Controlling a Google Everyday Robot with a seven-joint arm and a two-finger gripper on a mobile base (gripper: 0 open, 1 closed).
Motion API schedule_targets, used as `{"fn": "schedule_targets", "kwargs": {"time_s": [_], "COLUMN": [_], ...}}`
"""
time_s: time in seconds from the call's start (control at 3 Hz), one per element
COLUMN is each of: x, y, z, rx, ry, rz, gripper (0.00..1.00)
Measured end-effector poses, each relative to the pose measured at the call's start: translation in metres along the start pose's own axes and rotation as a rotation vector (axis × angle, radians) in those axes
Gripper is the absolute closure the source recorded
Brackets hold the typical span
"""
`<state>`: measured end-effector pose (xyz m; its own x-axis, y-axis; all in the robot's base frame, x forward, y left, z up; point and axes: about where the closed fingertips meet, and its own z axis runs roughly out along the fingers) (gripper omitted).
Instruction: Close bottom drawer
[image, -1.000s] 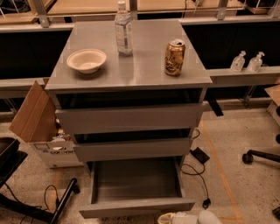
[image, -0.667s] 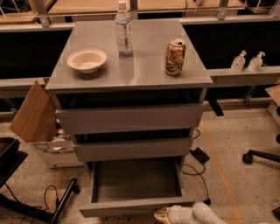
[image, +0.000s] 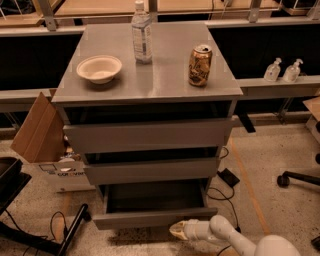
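**Tool low in front of the open bottom drawer, a push away from the front panel**

The tool (image: 181, 230) sits near the floor at the end of the white arm (image: 231, 236), which comes in from the lower right and points toward the picture's left. Whether the tool is open or closed cannot be told from this view; it is holding nothing.

The bottom drawer (image: 150, 218) lies just above and beyond the tool, pulled well out of the grey desk (image: 165, 82) so that its shallow tray is exposed. Its plain front panel runs side to side across the view, roughly in line with the way the tool points. The tool's tip is just beside the lower edge of that panel, under its right half; whether they touch cannot be made out.

The coming move turns on that relation. The drawer has to travel away from the tool, back into the desk, so the push should go square against the front panel rather than along it. As I judge it, the tool can push the panel face at this height, ideally nearer its middle, since a push at one end could skew the drawer on its runners.

Higher above the tool, the middle drawer (image: 150, 171) and the top drawer (image: 150, 135) stand slightly out. A bowl (image: 99, 68), a bottle (image: 142, 35) and a can (image: 200, 65) stand on the desk, well apart from the tool.
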<state>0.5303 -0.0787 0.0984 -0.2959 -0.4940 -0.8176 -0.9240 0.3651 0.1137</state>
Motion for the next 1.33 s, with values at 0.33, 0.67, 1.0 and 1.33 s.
{"fn": "schedule_targets", "kwargs": {"time_s": [0.33, 0.67, 1.0, 1.33], "x": [-0.021, -0.021, -0.055, -0.059], "y": [-0.027, -0.027, -0.081, -0.087], "z": [0.009, 0.009, 0.01, 0.007], "rx": [-0.004, -0.004, 0.029, 0.036], "ry": [-0.007, -0.007, -0.011, -0.012], "rz": [-0.026, -0.026, -0.05, -0.054], "gripper": [1.0, 1.0, 1.0, 1.0]}}
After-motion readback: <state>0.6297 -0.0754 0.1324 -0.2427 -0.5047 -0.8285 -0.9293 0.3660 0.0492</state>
